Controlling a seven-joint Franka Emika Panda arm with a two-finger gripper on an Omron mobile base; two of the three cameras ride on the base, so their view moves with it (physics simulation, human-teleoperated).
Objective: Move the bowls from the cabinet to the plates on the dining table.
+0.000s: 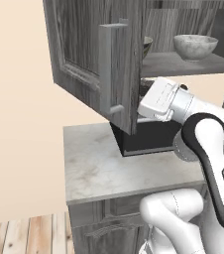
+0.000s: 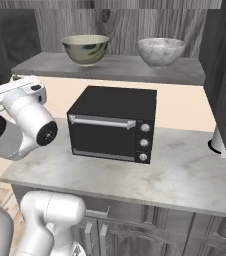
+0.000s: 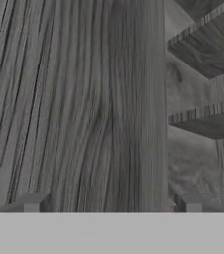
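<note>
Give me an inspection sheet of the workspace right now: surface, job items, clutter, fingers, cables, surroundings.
Surface: marble counter bears a black oven.
Job's things: greenish mottled bowl and marbled bowl stand apart, upright, on the shelf of the cabinet; the cabinet door is swung open, with its bar handle facing out.
Clutter: a pale object at the counter's right edge, partly hidden, kind unclear.
Fingers: the gripper is open, holding nothing, facing wood-grain panel close up.
Cables: nothing seen.
Surroundings: peach wall, plank floor, grey cabinet fronts under the counter.
</note>
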